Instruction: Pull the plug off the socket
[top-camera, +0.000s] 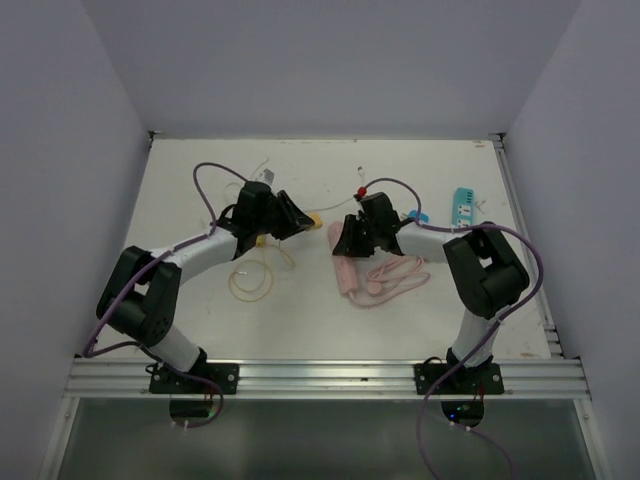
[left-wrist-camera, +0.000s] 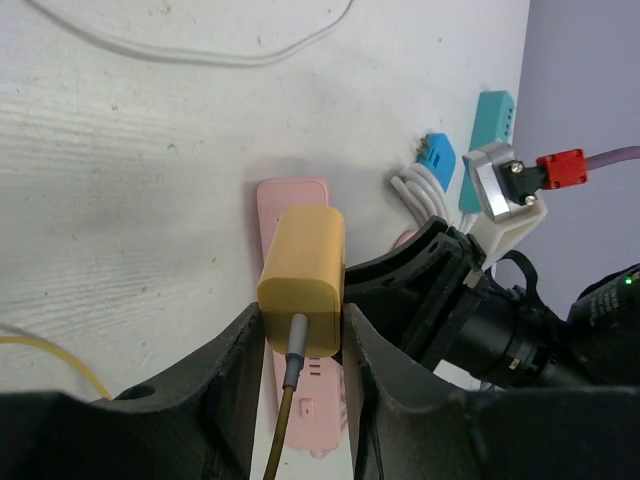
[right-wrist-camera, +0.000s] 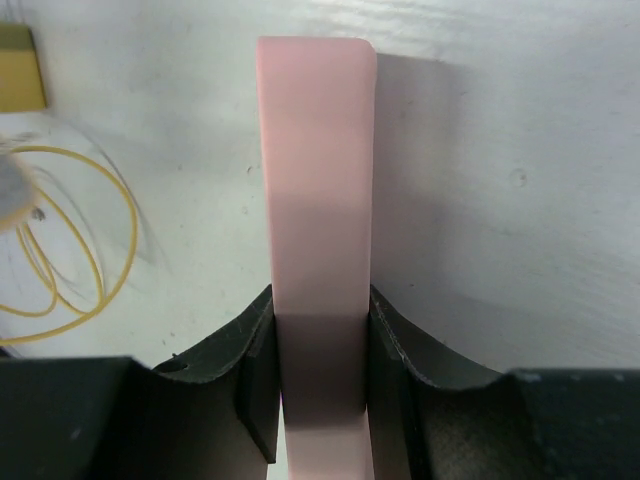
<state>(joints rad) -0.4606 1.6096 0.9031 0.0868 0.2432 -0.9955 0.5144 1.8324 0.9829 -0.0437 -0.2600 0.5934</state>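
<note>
Top view, left gripper (top-camera: 296, 217): closed on the yellow plug (top-camera: 315, 218), reaching in from the left so that a pull runs away from the strip
Top view, right gripper (top-camera: 345, 243): clamped across the pink power strip (top-camera: 346, 272), pinning it to the table (top-camera: 300, 320) as the anchor
Top view, surroundings: yellow cable (top-camera: 250, 282) lies slack by the left arm; pink cord (top-camera: 395, 275) is coiled beside the strip; teal power strip (top-camera: 463, 205) sits well apart, not involved
Left wrist view, grip: both fingers (left-wrist-camera: 235, 365) press the plug's sides near its cable end, jaws narrow
Left wrist view, plug: it overlaps the strip from this angle; I cannot tell here whether the pins are seated
Right wrist view, grip: jaws narrow, touching both long edges of the strip
Right wrist view, plug: a yellow block at the upper left, apart from the strip, bare table between
Judgement: I read the plug as out of its socket, or just parting
</note>
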